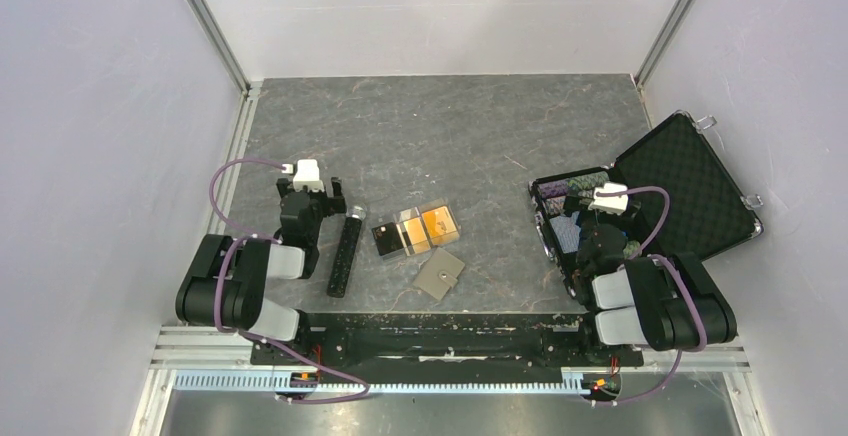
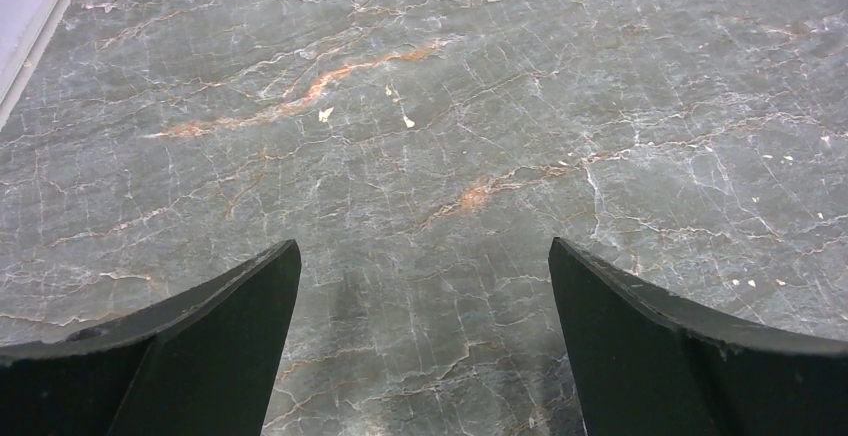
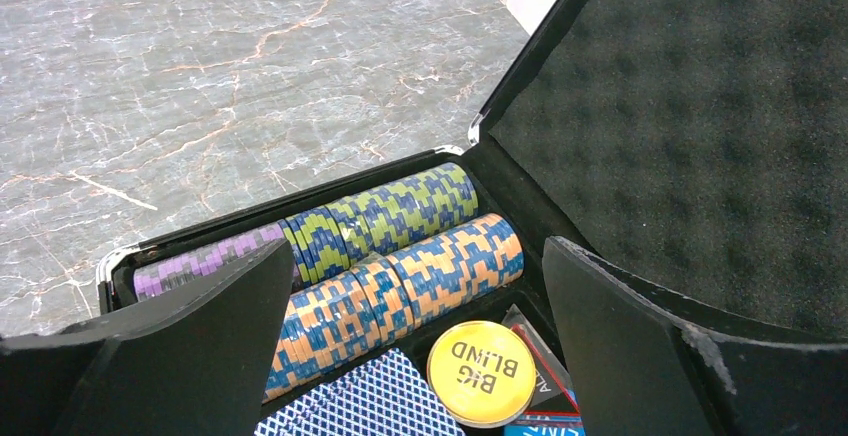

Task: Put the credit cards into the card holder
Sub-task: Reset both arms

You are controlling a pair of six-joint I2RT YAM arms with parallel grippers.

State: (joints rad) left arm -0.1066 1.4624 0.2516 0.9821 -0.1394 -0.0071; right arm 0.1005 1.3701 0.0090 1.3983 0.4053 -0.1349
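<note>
Three credit cards lie side by side mid-table in the top view: a black one [image 1: 387,240] and two orange-gold ones [image 1: 414,231] [image 1: 439,221]. The grey-tan card holder [image 1: 439,273] lies shut just in front of them. My left gripper [image 1: 322,191] is open and empty, left of the cards, over bare table; its wrist view shows its fingers [image 2: 190,356] wide apart above grey stone. My right gripper [image 1: 600,201] is open and empty above the open chip case [image 1: 690,191]; its fingers [image 3: 640,346] frame the chips. Cards and holder are out of both wrist views.
A long black bar [image 1: 345,251] lies between the left gripper and the cards. The black chip case at the right holds rows of striped poker chips [image 3: 400,256], a yellow "BIG BLIND" disc [image 3: 481,374] and a blue patterned deck [image 3: 370,401]. White walls enclose the table.
</note>
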